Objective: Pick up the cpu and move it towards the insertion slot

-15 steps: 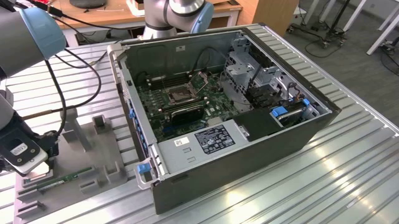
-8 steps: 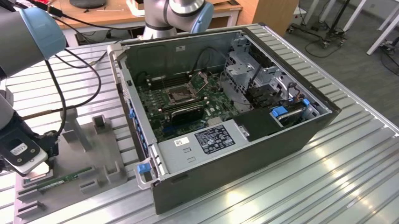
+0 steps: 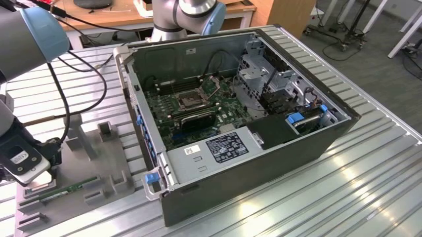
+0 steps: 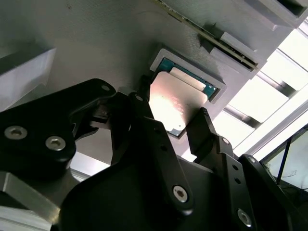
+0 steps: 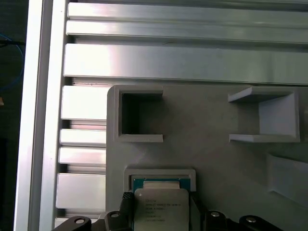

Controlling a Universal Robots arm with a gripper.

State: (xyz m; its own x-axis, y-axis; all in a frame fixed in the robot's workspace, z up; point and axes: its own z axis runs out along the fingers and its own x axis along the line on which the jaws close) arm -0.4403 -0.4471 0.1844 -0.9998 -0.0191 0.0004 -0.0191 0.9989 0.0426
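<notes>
The cpu is a flat square chip with a silver top, also seen in the first wrist view. My gripper is shut on it, one black finger on each of two opposite edges. The chip still sits in a shallow square pocket of the grey fixture plate, with a teal edge showing beneath it. In the exterior view my gripper is low at the far left, over that plate. The insertion slot is a silvery-framed square socket on the green board inside the open computer case, well off to the exterior view's right.
A thin green memory stick lies in the fixture plate beside my gripper. Grey blocks stand up from the plate. Black cables hang along the arm. The case walls rise around the board, and a drive cage stands next to the socket.
</notes>
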